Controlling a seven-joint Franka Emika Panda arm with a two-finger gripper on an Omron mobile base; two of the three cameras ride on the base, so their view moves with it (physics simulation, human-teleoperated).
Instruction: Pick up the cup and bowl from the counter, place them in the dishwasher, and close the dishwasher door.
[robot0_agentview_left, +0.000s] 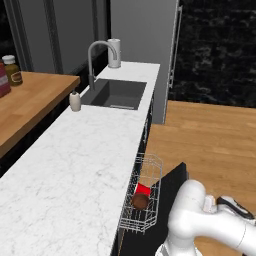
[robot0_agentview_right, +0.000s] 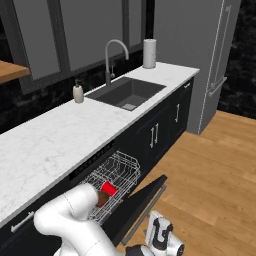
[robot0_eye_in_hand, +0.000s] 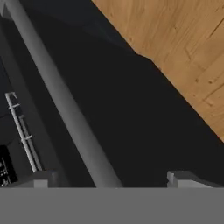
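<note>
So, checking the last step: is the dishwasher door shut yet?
No, open: the door hangs down with the rack pulled out over it.

You have the white marble counter (robot0_agentview_left: 75, 165) running from near to far, with a sink (robot0_agentview_left: 116, 93) set in its far end. A small soap bottle (robot0_agentview_left: 75, 101) stands at the sink's left near corner, and a white roll (robot0_agentview_left: 114, 53) stands on the counter beyond the sink.

The pulled-out wire rack (robot0_agentview_left: 145, 195) carries the red cup (robot0_agentview_left: 143, 189) and brown bowl (robot0_agentview_left: 140, 201), touching.

The white arm (robot0_agentview_left: 200, 215) folds low, its elbow bent and its wrist reaching downward. The pincer (robot0_eye_in_hand: 109, 178) stands wide open, holding nothing between its fingertips (robot0_eye_in_hand: 41, 178).
</note>
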